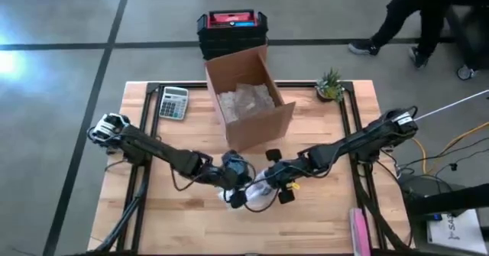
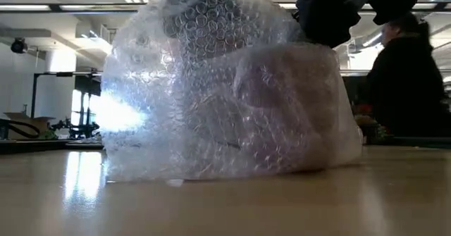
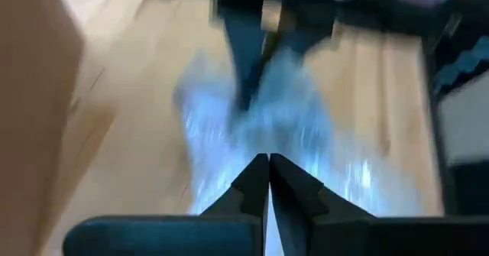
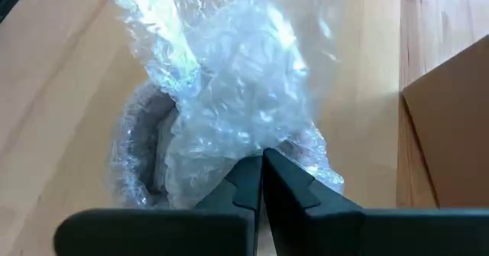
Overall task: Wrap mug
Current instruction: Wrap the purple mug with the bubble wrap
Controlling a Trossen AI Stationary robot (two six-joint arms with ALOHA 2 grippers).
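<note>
At lower center of the high view, my left end effector [image 1: 238, 197] and right end effector [image 1: 269, 181], both clenched on bubble wrap [image 2: 225, 88], gather it over the mug [image 4: 145, 153] on the tabletop [image 1: 168, 210]; mostly covered, top unsealed, I judge.
</note>
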